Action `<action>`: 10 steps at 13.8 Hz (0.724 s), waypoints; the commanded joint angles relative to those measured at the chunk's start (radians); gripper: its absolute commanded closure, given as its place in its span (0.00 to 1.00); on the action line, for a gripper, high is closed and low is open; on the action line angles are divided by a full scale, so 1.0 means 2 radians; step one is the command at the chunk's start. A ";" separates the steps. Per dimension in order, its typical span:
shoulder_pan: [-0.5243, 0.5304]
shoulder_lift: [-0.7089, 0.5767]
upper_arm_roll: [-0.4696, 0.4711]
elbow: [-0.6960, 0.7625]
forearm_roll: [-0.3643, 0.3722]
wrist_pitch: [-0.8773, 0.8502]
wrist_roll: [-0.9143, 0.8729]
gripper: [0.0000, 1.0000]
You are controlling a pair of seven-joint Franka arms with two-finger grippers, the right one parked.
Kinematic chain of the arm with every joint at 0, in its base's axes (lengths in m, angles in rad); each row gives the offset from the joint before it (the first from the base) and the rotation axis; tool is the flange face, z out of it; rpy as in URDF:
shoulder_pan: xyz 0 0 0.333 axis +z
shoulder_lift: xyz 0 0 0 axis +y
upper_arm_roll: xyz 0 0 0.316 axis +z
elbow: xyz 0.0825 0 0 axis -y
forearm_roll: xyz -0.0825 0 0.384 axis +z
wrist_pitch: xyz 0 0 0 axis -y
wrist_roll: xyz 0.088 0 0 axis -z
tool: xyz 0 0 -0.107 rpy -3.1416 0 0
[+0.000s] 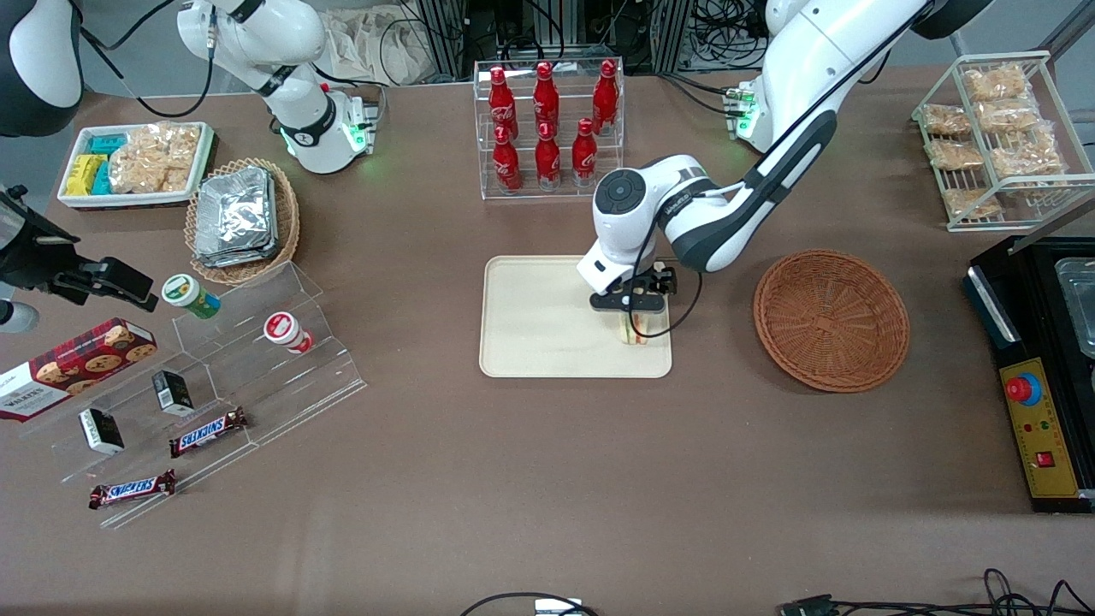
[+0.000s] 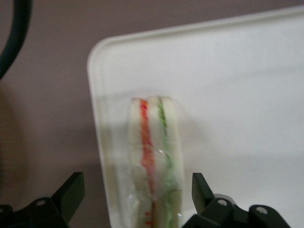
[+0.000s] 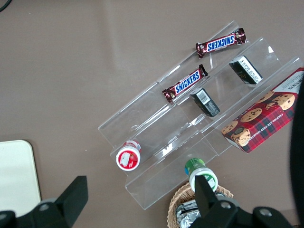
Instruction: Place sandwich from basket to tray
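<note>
The sandwich (image 1: 636, 333), a clear-wrapped wedge with red and green filling, stands on edge on the cream tray (image 1: 530, 329), along the tray's edge on the working arm's side. My left gripper (image 1: 634, 318) hangs directly over it. In the left wrist view the sandwich (image 2: 154, 161) rests on the tray (image 2: 237, 95) between the two black fingers (image 2: 72, 190), and the gripper (image 2: 137, 184) is open, with a gap on each side of the wrap. The reddish-brown basket (image 1: 831, 319) sits empty beside the tray, toward the working arm's end.
A clear rack of red bottles (image 1: 547, 120) stands farther from the front camera than the tray. A tan basket of foil packets (image 1: 242, 218) and acrylic snack shelves (image 1: 214, 376) lie toward the parked arm's end. A wire rack (image 1: 1001, 137) and a black control box (image 1: 1035, 411) lie toward the working arm's end.
</note>
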 commanded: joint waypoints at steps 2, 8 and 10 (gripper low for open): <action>0.020 -0.057 -0.001 0.015 -0.001 -0.024 -0.016 0.00; 0.094 -0.078 -0.003 0.084 -0.003 -0.092 -0.004 0.00; 0.110 -0.078 -0.005 0.115 -0.006 -0.106 -0.004 0.00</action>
